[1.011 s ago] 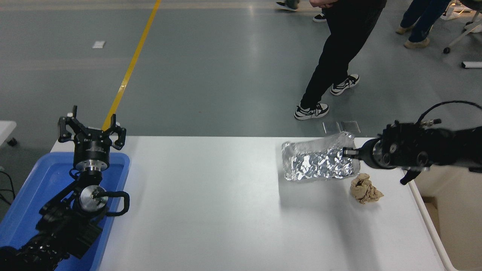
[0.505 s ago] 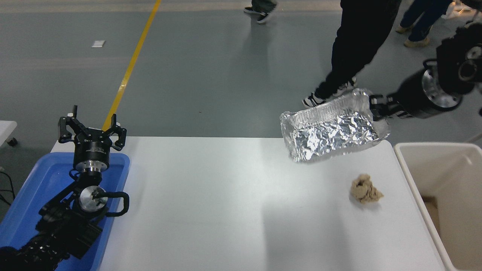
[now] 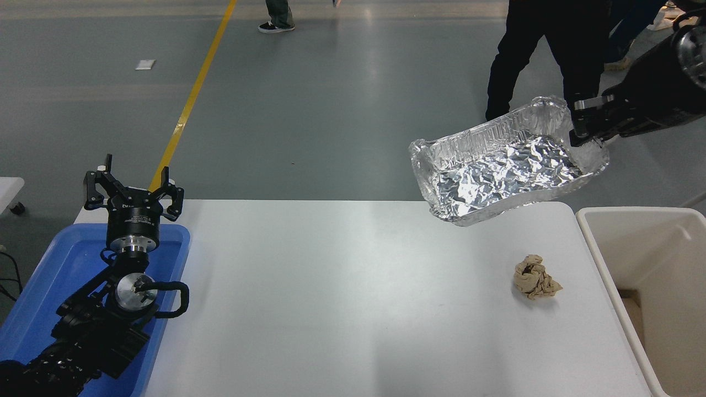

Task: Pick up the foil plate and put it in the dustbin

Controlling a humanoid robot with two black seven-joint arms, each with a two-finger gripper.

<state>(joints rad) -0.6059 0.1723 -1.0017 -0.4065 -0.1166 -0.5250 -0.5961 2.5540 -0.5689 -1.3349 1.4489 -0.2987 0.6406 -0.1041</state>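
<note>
The foil plate (image 3: 504, 165) is a shiny crinkled silver tray held high in the air above the table's far right corner, tilted with its right end up. My right gripper (image 3: 583, 125) is shut on the plate's right rim, coming in from the upper right. The dustbin (image 3: 623, 219) is a cream-beige bin standing off the table's right edge, below and to the right of the plate. My left gripper (image 3: 134, 190) is open and parked at the lower left, above the blue tray.
A crumpled tan paper wad (image 3: 535, 277) lies on the white table (image 3: 331, 303) near its right edge. A blue plastic tray (image 3: 66, 264) sits at the table's left end. People's legs (image 3: 529, 60) stand on the floor beyond the table.
My right gripper has lifted the foil plate off the table and carried it up and to the right. The dustbin came into full view. The left arm has not moved.
</note>
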